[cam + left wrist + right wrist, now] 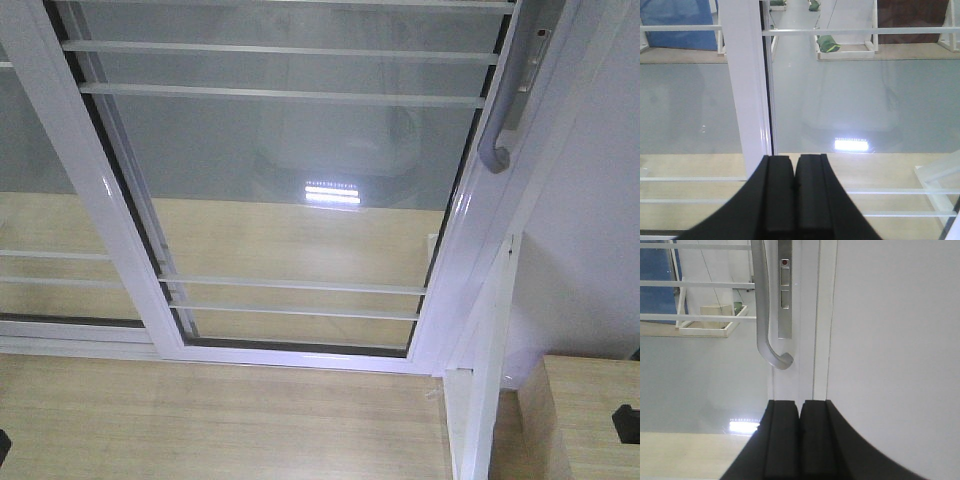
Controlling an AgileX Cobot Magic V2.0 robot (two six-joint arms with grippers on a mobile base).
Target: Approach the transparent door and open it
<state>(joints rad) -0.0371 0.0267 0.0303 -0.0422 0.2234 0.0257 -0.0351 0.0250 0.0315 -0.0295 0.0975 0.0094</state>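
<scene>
Base sits right at the transparent door point(290, 200), so the approach looks done. The door reads as shut: its handle-side edge lies against the white frame point(822, 315) with no gap visible. Opening hasn't started.

The curved silver handle point(762, 305) is untouched. Its hooked lower end is just above and slightly left of the right end effector point(800, 404), with no contact. The lock plate point(784, 295) is just beside the handle.

The right end effector has its jaws pressed together and is empty. The left end effector point(794, 160) is likewise closed on nothing. It faces the glass by a white upright point(745, 90), and no handle shows in its view.
</scene>
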